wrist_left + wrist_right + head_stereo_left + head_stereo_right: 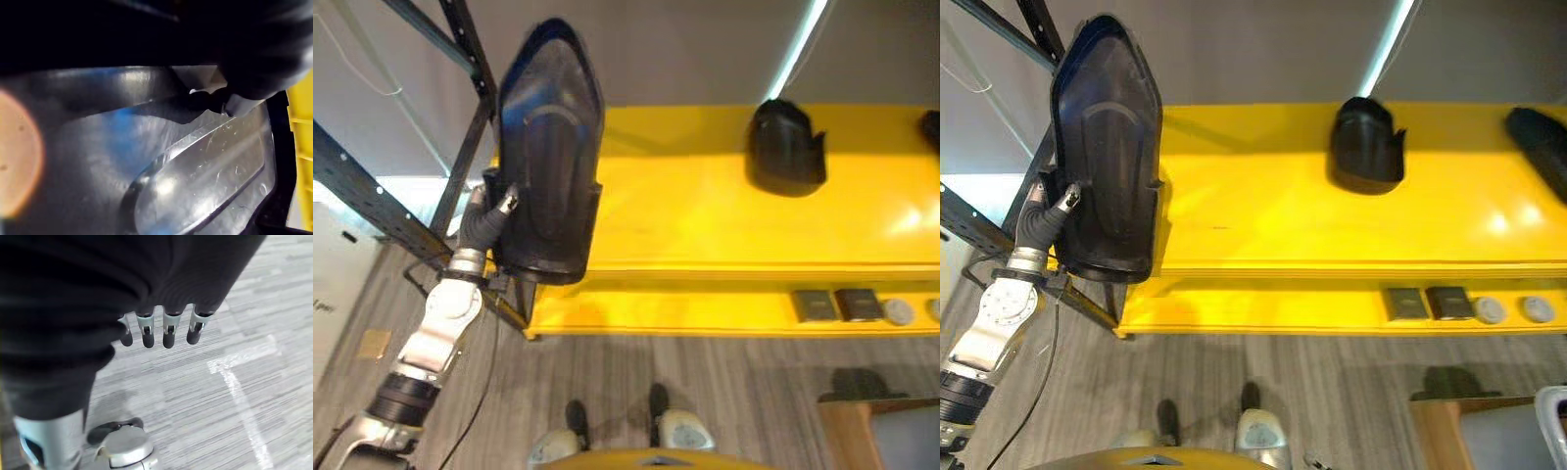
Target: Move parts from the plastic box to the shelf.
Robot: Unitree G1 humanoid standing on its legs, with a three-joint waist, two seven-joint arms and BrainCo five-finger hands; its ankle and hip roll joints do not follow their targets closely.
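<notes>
1. The left hand (492, 211) grips a big black molded part (548, 147) by its edge, holding it upright over the left end of the yellow shelf (705, 215).
2. A smaller black part (786, 147) sits farther right on the shelf.
3. The right hand (161, 328) hangs over the grey floor (234, 382), fingers open, holding nothing.

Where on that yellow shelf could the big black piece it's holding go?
The widest bare stretch of the yellow shelf lies between the large black part in the left hand and the small black part. The far right end holds another dark part.
</notes>
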